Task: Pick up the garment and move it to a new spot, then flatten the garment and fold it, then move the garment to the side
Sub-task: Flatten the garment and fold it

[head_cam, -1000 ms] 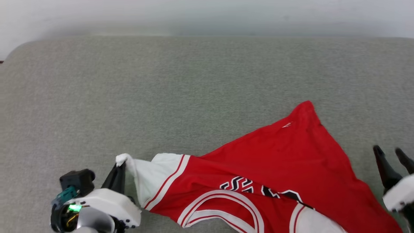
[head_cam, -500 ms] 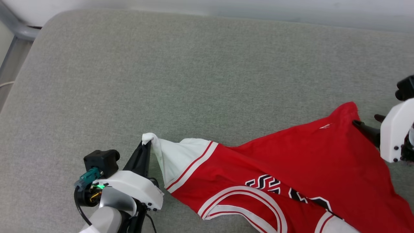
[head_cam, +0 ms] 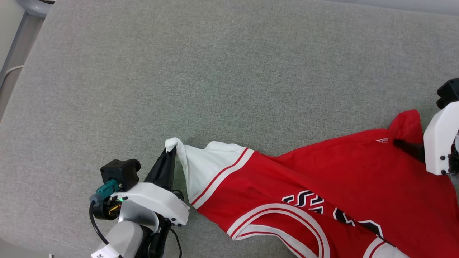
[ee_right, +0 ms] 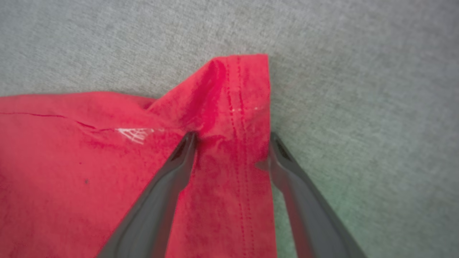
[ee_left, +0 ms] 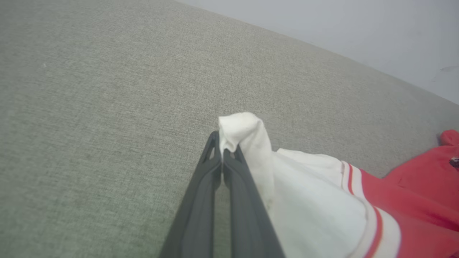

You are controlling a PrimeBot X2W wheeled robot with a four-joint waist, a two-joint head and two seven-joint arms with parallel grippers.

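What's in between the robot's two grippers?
The garment lies between them, as the head view shows: the left gripper pinches its white sleeve tip, and the open right gripper straddles its red hem corner.

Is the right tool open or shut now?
Open: the right tool holds its fingers apart, one each side of a red hem corner of the garment.
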